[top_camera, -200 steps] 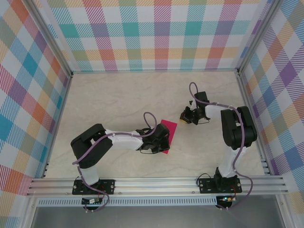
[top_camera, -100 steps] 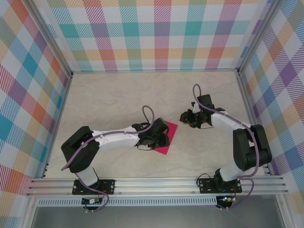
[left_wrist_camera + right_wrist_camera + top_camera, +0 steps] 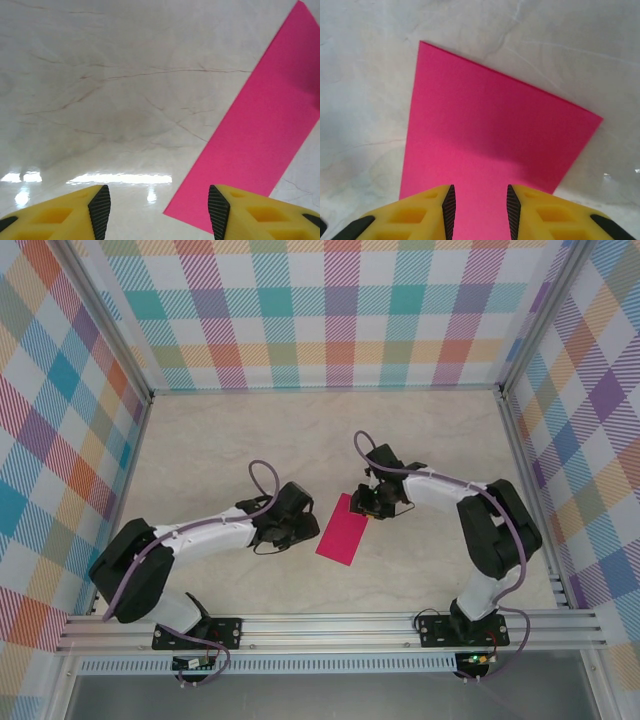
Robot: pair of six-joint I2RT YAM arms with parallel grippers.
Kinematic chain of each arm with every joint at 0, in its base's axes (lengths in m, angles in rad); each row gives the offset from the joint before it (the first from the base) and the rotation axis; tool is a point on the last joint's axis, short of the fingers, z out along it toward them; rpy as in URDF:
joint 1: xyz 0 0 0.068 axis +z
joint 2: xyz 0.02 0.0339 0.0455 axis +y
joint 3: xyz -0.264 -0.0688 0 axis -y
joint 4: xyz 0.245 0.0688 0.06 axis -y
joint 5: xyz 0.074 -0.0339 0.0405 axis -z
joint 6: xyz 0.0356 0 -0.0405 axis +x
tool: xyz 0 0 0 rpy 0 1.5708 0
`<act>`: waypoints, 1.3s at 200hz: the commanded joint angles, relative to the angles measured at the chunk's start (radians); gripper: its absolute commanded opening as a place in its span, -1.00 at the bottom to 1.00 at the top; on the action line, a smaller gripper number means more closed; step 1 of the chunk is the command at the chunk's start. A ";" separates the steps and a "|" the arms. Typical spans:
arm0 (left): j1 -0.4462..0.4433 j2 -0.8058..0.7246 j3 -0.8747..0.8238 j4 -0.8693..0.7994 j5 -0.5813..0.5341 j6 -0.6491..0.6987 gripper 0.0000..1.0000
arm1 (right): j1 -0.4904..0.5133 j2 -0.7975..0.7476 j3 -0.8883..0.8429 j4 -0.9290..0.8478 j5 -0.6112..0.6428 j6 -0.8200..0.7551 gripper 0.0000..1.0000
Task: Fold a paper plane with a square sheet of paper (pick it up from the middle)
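Top external: paper sheet (image 3: 343,529) flat on the counter (image 3: 220,450), seemingly halved once; left hand (image 3: 159,205), right hand (image 3: 478,205) open, empty. Most folds remain.

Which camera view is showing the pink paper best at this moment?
The top external view: the paper shows nearly whole there, with its outline. The right wrist view gives its far edge and two corners close up; the left wrist view cuts it at the picture's right edge.

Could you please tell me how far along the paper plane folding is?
Done: the pink sheet lies flat as a narrow rectangle, seemingly folded in half once. In hand: nothing; the left gripper stands open beside it, the right gripper open over its far end. Left: the nose and wing folds.
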 commanded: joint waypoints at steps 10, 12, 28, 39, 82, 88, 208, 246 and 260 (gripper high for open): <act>0.027 -0.062 -0.042 -0.007 -0.012 -0.017 0.16 | 0.023 0.081 0.071 -0.064 0.064 0.008 -0.31; 0.028 -0.064 -0.044 -0.007 -0.011 -0.017 0.16 | 0.024 0.087 0.076 -0.066 0.063 0.007 -0.31; 0.033 -0.078 -0.061 -0.002 -0.010 -0.017 0.18 | 0.037 0.130 0.110 -0.071 0.058 -0.003 -0.32; 0.037 -0.086 -0.069 0.003 -0.008 -0.020 0.21 | 0.046 0.158 0.132 -0.072 0.042 -0.014 -0.32; 0.051 -0.111 -0.105 0.023 -0.003 -0.034 0.44 | 0.070 0.264 0.249 -0.047 -0.030 -0.063 -0.36; 0.050 -0.115 -0.107 0.026 0.000 -0.034 0.46 | 0.069 0.270 0.268 -0.055 -0.027 -0.064 -0.37; 0.035 -0.118 -0.176 0.264 0.163 -0.102 0.75 | 0.080 0.138 0.195 -0.042 -0.132 0.007 -0.42; 0.015 -0.072 -0.172 0.313 0.197 -0.126 0.67 | 0.079 0.182 0.193 -0.060 -0.062 0.015 -0.44; 0.006 -0.047 -0.165 0.332 0.214 -0.133 0.64 | 0.077 0.198 0.191 -0.062 -0.044 0.026 -0.45</act>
